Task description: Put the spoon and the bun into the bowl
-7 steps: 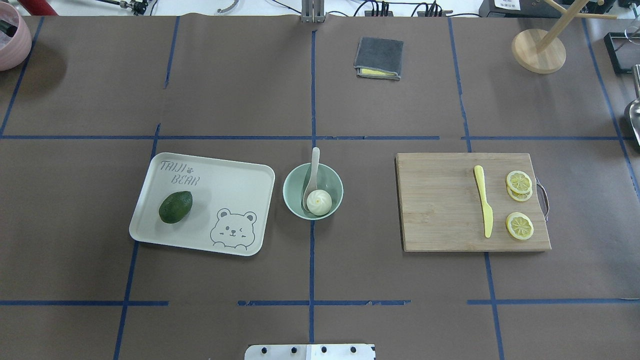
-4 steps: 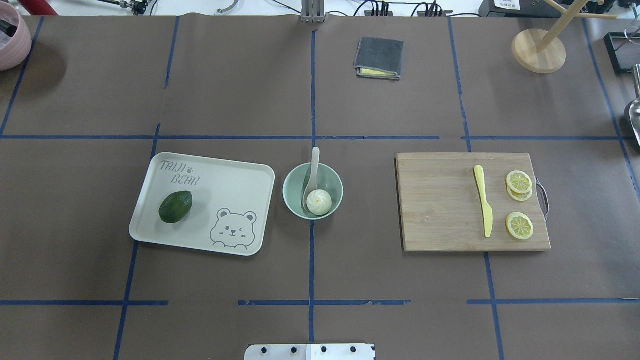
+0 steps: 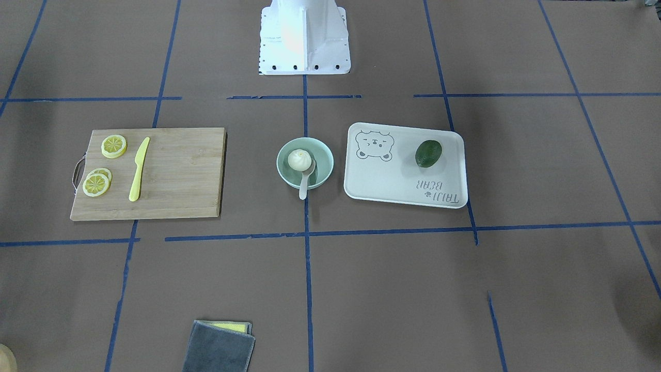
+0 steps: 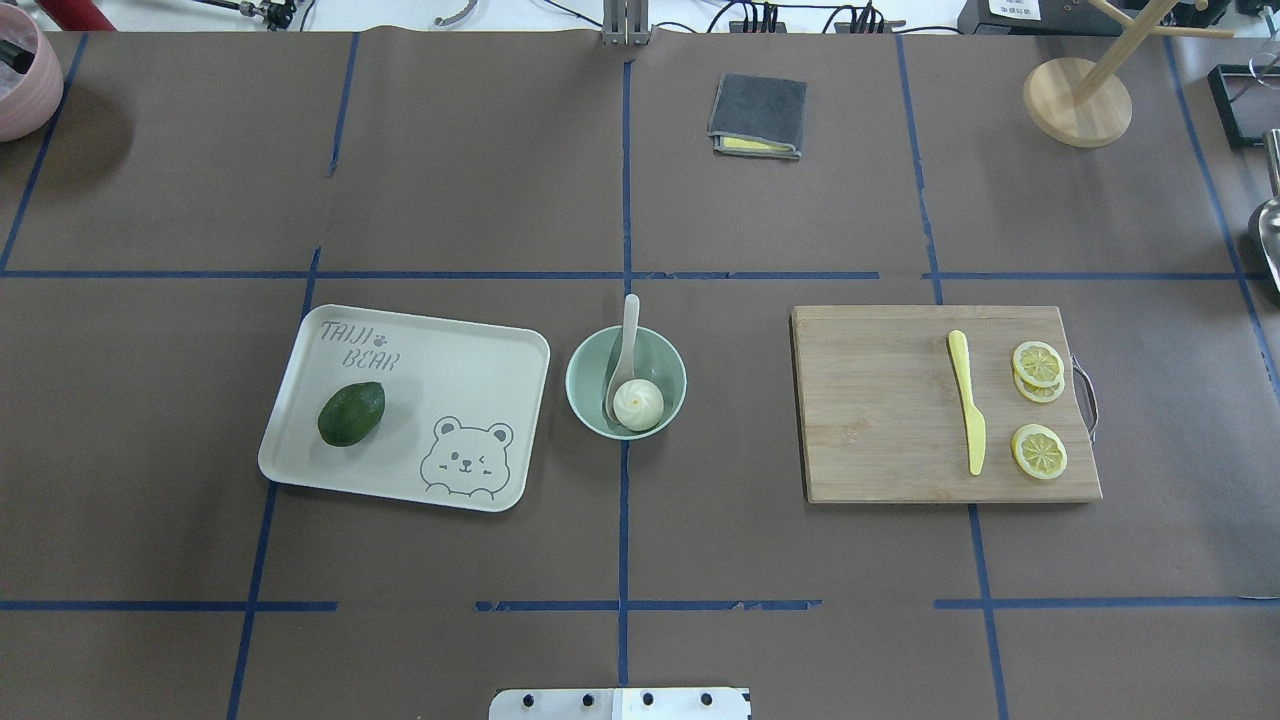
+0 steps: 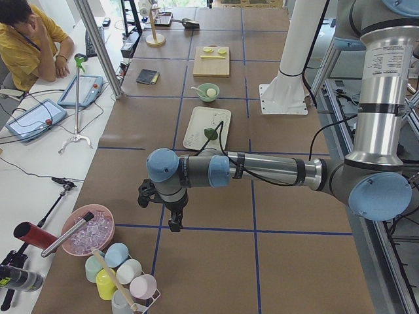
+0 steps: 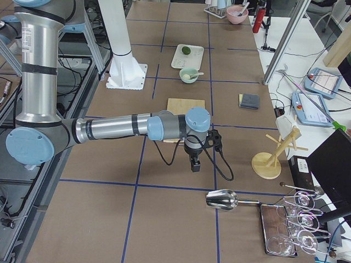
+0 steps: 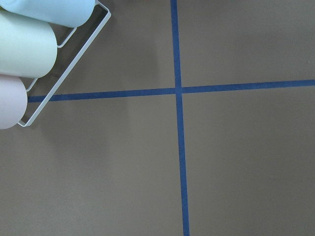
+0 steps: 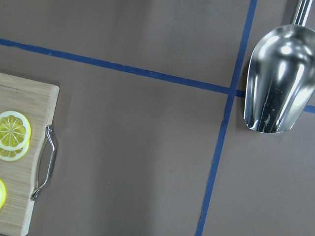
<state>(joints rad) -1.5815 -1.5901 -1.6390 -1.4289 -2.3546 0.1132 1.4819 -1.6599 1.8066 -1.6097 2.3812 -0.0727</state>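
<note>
Far from bowl (image 4: 663, 368), left gripper (image 5: 174, 225), right gripper (image 6: 194, 166), above table (image 4: 450, 180) (opening: cannot tell)

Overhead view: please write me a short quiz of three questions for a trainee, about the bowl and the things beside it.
1. True or false: the bun lies inside the bowl.
2. What lies on the tray? A) a yellow knife B) a dark green fruit C) lemon slices
3. Fill in: the handle of the spoon sticks out over the bowl's rim on the side ___ the robot (toward / away from).

Key: 1 true; 2 B; 3 away from.
</note>
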